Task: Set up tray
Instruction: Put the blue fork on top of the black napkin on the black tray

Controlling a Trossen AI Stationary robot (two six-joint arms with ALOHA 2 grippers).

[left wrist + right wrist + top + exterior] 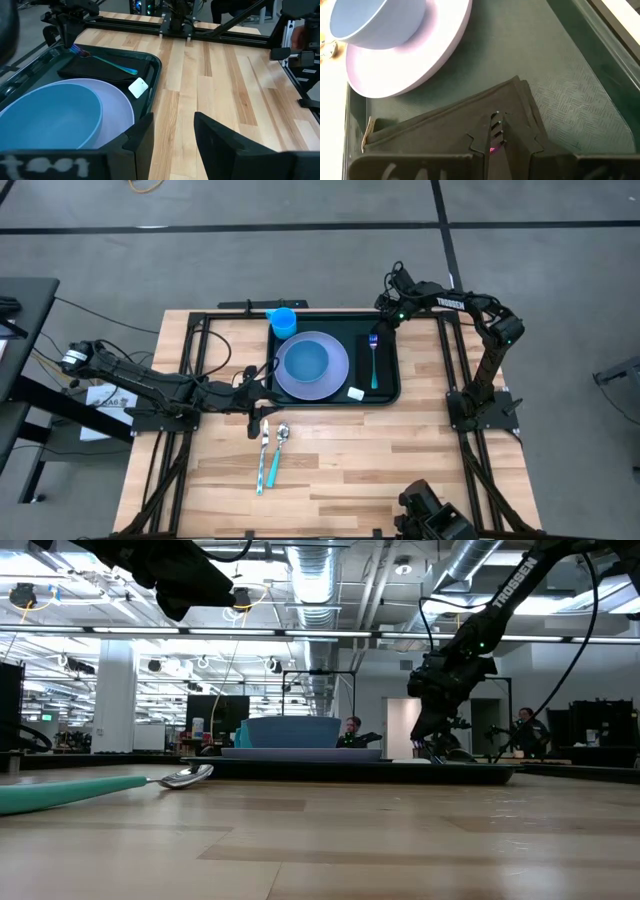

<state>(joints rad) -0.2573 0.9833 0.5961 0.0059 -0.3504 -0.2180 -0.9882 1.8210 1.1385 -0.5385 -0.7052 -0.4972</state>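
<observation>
Teal and close to the low camera, the spoon (185, 776) is lying on the bare wood of the table (400, 460), not yet loaded. Beyond it the tray (330, 322) is sitting flat at the middle of the table's far side, already carrying a plate (338, 375) with a bowl (305, 362) on it, a cup (284, 321) in one far corner and a black napkin (366, 370) with a fork (375, 365) laid on it.

I am holding my left claw (172, 125) at the tray's near left corner, fingers spread and pinching nothing, both fingers well above the rim. My right claw (495, 135) is reaching down over the napkin's far end, fingers nearly pressed together on the fork's head, as far as I am able to judge.

I am judging the tray to be stiff moulded plastic, light by itself but heavier now that it is loaded, and fairly slick on the wood. The raised rim is looking like the only place to grip, best taken along a straight stretch rather than a rounded corner. Tilting it is risking the bowl sliding on the plate.
</observation>
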